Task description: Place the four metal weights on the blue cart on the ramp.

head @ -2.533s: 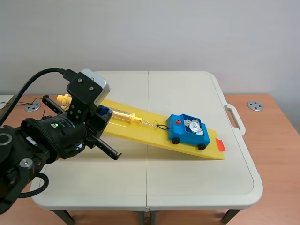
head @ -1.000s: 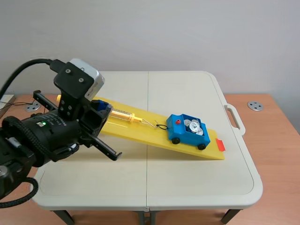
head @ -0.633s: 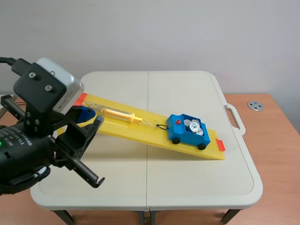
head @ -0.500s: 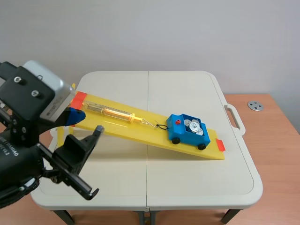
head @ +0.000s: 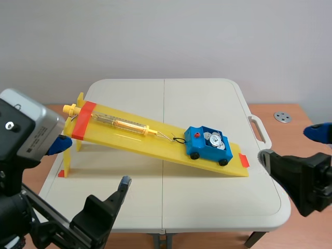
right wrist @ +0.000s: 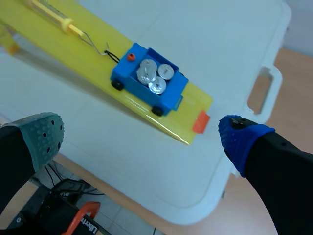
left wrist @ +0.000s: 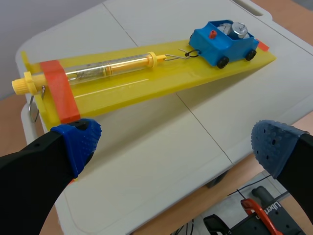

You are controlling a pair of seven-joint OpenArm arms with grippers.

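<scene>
A blue cart (head: 208,146) sits low on a yellow ramp (head: 150,139), just right of centre in the scene view, with the metal weights (right wrist: 154,76) lying in its open bed. They are silvery discs, and about four of them can be counted. The ramp stands on a white folding table (head: 197,197) and slopes from its raised end at the middle left down to the table top at the centre right. A clear spring scale (head: 122,123) lies along the ramp's upper half, and its wire hook (head: 171,138) is joined to a black loop at the cart's uphill end. An orange-red band (head: 83,119) crosses the ramp's high end, and a small orange-red tab (head: 244,160) marks the low end just beyond the cart. The left gripper (left wrist: 176,147) hangs at the scene view's lower left, near the table's front corner, its blue-padded fingers (left wrist: 78,142) spread wide with nothing between them. Its wrist view shows the ramp's high end ahead and the cart farther off. The right gripper (right wrist: 142,134) is at the scene view's right edge, past the table's rim, also spread wide and empty, one pad grey-green (right wrist: 46,132) and one blue. Its wrist view shows the cart ahead. Both grippers are well apart from the cart.
</scene>
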